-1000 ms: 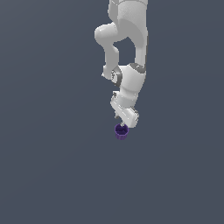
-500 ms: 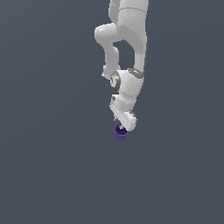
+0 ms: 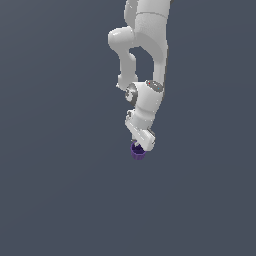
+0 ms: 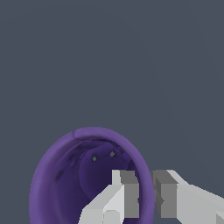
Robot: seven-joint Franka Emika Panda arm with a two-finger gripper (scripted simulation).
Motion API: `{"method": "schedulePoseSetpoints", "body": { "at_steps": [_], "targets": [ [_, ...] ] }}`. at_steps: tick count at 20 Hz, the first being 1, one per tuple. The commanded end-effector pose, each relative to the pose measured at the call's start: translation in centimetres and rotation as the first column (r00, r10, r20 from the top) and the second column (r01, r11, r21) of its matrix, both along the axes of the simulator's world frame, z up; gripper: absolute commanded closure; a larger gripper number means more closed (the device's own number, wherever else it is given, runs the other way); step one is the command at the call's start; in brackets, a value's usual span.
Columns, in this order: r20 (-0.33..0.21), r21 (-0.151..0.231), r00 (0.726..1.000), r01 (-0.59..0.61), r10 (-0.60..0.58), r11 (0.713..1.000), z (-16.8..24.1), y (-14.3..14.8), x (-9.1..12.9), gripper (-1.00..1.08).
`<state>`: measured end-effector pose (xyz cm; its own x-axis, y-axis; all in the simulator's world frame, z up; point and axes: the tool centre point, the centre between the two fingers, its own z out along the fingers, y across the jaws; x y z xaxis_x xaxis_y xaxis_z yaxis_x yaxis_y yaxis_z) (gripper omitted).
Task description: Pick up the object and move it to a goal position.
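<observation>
Fingers (image 4: 146,194) pinching the rim wall of the purple cup (image 4: 65,183), one inside, one outside. Cup (image 3: 137,153) directly under the arm (image 3: 145,105), against plain grey, contact with the surface unclear.

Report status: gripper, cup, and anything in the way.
Gripper straddling the purple cup wall, one finger inside the rim, one outside; whether it's clamped can't be told. Cup sits directly under the gripper in the exterior view. No obstruction visible.
</observation>
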<state>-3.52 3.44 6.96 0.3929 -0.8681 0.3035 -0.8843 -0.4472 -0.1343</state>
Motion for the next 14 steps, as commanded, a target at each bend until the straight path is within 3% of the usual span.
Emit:
{"method": "schedulePoseSetpoints", "body": {
  "at_steps": [1, 14],
  "targets": [
    [0.0, 0.0, 1.0, 0.0, 0.0, 1.0, 0.0, 0.0, 0.0, 1.08],
    [0.0, 0.0, 1.0, 0.0, 0.0, 1.0, 1.6, 0.6, 0.4, 1.08]
  ]
}}
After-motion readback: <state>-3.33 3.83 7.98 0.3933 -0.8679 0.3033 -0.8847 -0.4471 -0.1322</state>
